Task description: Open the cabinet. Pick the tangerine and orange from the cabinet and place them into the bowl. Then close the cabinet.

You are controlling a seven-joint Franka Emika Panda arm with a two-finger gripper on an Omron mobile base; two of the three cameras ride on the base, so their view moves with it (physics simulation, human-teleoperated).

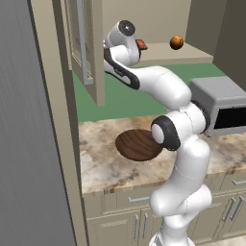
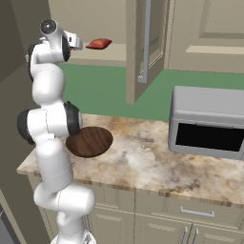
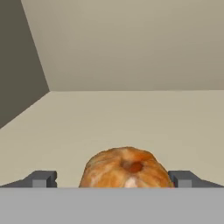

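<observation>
Inside the open cabinet (image 1: 86,53), the claw (image 3: 113,178) stands released around a tangerine (image 3: 126,168), far above the wooden bowl (image 1: 137,144).

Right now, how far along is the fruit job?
Done: the cabinet door is swung open. In hand: the pincer stands open inside, fingertips flanking one orange fruit on the shelf, not yet gripped. Another orange fruit sits further along the shelf. Left: the wooden bowl holds nothing, so both fruits must go in and the door be closed.
</observation>
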